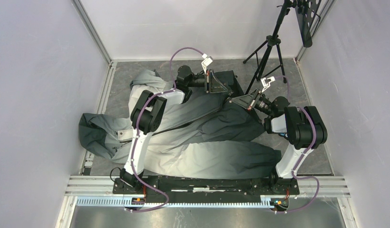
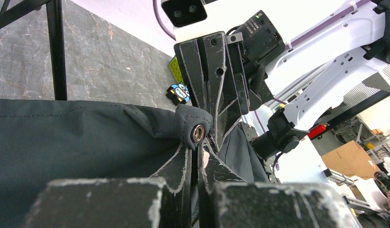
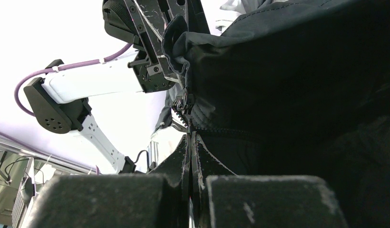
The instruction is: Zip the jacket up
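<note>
The jacket [image 1: 198, 152] lies spread across the table, light grey shading to near black at its far end. My left gripper [image 1: 227, 90] is shut on the dark hem corner there. In the left wrist view the left gripper [image 2: 199, 149] pinches the fabric just under a metal snap [image 2: 198, 133]. My right gripper [image 1: 236, 100] faces it from the right. In the right wrist view the right gripper [image 3: 190, 138] is shut on the zipper pull, right below the slider [image 3: 183, 105]. The two grippers sit almost tip to tip, with the hem lifted between them.
A black tripod [image 1: 271, 45] stands at the back right, close behind the right arm. White walls enclose the table on three sides. A metal rail [image 1: 207, 183] carries both arm bases at the near edge. The hood [image 1: 95, 133] reaches the left edge.
</note>
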Motion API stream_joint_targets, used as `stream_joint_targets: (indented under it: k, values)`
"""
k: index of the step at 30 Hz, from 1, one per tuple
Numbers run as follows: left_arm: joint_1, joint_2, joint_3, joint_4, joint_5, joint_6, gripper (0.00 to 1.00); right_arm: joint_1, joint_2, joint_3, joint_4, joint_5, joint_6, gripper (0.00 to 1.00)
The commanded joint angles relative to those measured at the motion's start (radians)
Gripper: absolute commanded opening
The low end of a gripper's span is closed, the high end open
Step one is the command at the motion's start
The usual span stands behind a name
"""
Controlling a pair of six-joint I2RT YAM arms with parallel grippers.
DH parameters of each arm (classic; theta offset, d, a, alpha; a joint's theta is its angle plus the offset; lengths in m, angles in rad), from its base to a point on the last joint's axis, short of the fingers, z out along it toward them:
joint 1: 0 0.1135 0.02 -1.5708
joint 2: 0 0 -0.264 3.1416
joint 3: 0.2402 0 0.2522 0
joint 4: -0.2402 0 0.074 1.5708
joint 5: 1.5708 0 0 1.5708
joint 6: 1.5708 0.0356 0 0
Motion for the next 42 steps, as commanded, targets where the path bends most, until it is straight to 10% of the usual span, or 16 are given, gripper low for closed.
stream_joint_targets:
  k: [1,42]
  values:
    - [-0.001,-0.013,0.004,0.011,0.003,0.009,0.02,0.001,-0.007,0.015,0.133,-0.015,0.008,0.0]
    - [-0.016,-0.034,-0.041,-0.002,0.019,0.04,0.02,-0.015,0.015,0.023,0.121,0.02,0.033,0.0]
